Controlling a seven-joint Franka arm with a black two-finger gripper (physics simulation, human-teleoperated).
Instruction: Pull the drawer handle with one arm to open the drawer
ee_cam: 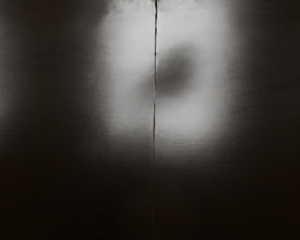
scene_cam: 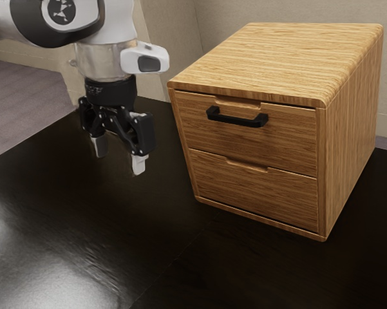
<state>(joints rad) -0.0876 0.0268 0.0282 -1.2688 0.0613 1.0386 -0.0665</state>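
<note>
In the exterior view's left, the fingers [scene_cam: 139,161] hung spread and empty above the glossy black counter [scene_cam: 84,251]. They were well apart from the slim black bar handle [scene_cam: 237,118] on the upper drawer [scene_cam: 277,138] of the boxy wood-grain cabinet [scene_cam: 290,61] at centre right. A clean pull likely meant rising to handle height, facing the drawer front, straddling the bar's middle, then drawing straight out.

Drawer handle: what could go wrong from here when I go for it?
The open gripper points down at the table, away from the handle; unturned, it may hit the cabinet's edge.
The handle hugs the top drawer, so the grip might slip off.
The cabinet merely rests on the table and may slide when pulled.
</note>
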